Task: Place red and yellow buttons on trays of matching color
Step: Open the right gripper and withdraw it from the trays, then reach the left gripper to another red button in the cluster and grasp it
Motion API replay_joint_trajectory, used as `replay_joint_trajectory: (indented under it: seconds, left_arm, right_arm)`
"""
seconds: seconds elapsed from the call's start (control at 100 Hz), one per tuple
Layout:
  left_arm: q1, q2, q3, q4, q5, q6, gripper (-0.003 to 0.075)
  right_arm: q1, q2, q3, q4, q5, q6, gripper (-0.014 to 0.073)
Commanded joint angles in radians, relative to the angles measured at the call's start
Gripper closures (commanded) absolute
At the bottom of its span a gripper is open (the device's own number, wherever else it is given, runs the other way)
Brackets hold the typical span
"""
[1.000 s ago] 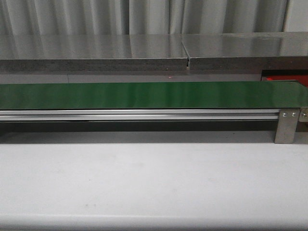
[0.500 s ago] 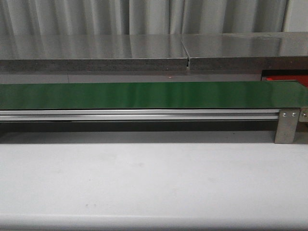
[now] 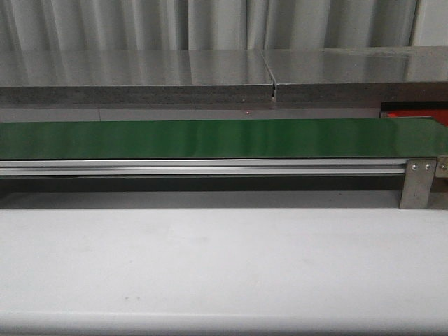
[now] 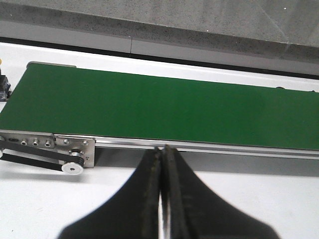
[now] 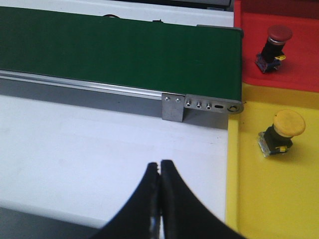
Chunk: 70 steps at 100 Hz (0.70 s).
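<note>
we see our right gripper (image 5: 160, 167) pressed together with nothing between its fingers, hanging over the white desk (image 5: 99, 149). past its tip and off to one side, beyond the end of the green belt (image 5: 114, 47), a red button (image 5: 273, 46) stands on the red tray (image 5: 299, 59), and a yellow button (image 5: 281, 132) lies nearer us on the yellow tray (image 5: 269, 199) (the two trays touch edge to edge). our left gripper (image 4: 163, 152) is likewise closed and empty, just short of the belt's near rail.
</note>
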Motion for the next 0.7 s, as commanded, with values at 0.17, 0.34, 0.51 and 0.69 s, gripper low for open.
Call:
replay_joint_trajectory:
  seconds: [0.17,0.34,0.51,0.69]
  left_arm:
    - [-0.006,-0.003,-0.027,-0.011,-0.075,-0.001,0.0737]
    - [-0.006,-0.003,-0.027,-0.011,-0.069,-0.001,0.0582]
    - [-0.006,-0.003,-0.027,-0.011,-0.069,-0.001,0.0140]
    - [-0.006,-0.003,-0.027,-0.014,-0.073,-0.001,0.0041]
  right_arm:
    - [0.001,-0.001,-0.026,0.011,-0.069,-0.003,0.0660]
    - [0.001,-0.001,-0.026,0.011,-0.069,-0.003,0.0660]
    - [0.001,-0.001,-0.026,0.011,-0.069,-0.003,0.0660]
    - [0.001,-0.001,-0.026,0.011,-0.069,-0.003,0.0660]
